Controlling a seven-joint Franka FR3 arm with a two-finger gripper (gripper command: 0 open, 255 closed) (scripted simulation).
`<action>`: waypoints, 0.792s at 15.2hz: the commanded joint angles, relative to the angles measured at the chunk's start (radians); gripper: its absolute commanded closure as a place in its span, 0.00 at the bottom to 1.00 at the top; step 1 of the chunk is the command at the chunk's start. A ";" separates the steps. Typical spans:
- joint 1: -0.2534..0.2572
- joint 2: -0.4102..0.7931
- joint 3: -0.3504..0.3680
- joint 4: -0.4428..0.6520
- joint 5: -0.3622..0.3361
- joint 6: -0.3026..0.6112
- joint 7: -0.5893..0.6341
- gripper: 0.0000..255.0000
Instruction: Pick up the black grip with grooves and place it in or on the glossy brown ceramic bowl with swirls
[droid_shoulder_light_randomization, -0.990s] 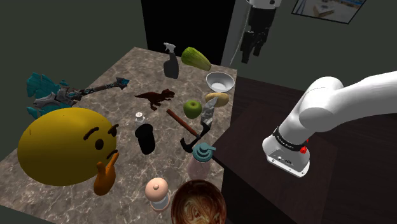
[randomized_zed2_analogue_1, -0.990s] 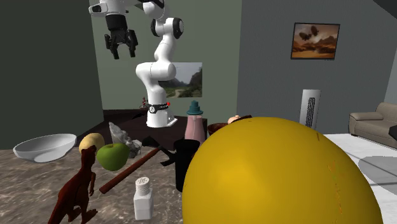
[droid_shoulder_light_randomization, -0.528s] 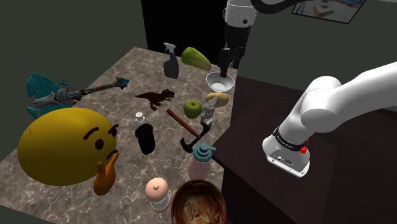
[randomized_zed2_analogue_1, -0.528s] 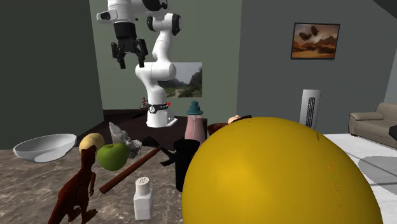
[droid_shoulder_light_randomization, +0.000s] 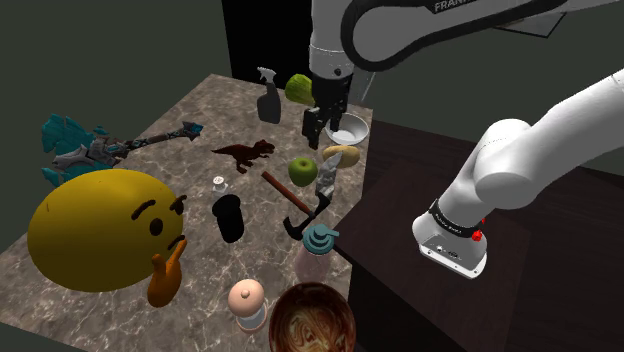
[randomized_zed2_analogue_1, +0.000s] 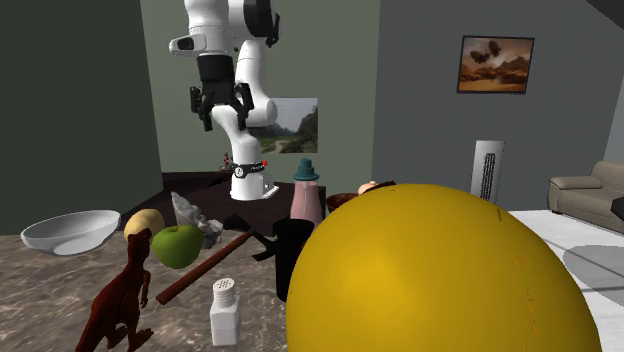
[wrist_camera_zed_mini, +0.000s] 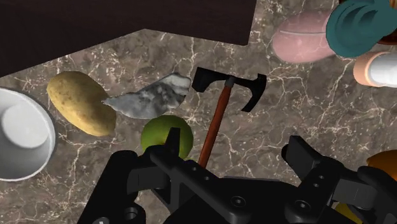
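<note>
Tool: the black two-finger tool (droid_shoulder_light_randomization: 315, 125) hangs in the air at the upper centre of the shoulder view. Its fingers are spread apart and pinch nothing. In the wrist view the gap between them opens above a green apple (wrist_camera_zed_mini: 167, 135) and a hammer (wrist_camera_zed_mini: 215, 121).

Black grip: the black grip (droid_shoulder_light_randomization: 228, 216) stands on the marbled table (droid_shoulder_light_randomization: 150, 125) at the middle of the shoulder view. It is just beside a small white shaker (droid_shoulder_light_randomization: 219, 184) and near a big yellow face ball (droid_shoulder_light_randomization: 100, 230).

Bearing: from the tool, the grip lies down and to the left in the shoulder view, past the apple and the hammer's handle. The two are well apart, with the grip much lower.

Long axis: the grip appears to stand upright, perhaps with a slight lean. Its dark body hides the grooves and the exact tilt.

Bowl: the brown swirled bowl (droid_shoulder_light_randomization: 312, 318) sits at the bottom edge of the shoulder view, to the lower right of the grip.

Coming move: it likely calls for a shift toward the frame's middle and then a straight descent over the grip.
</note>
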 joint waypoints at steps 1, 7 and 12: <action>0.008 0.067 0.033 0.027 -0.006 0.051 0.028 0.00; 0.028 0.279 0.123 0.125 -0.069 0.181 0.132 0.00; 0.057 0.471 0.172 0.239 -0.176 0.257 0.241 0.00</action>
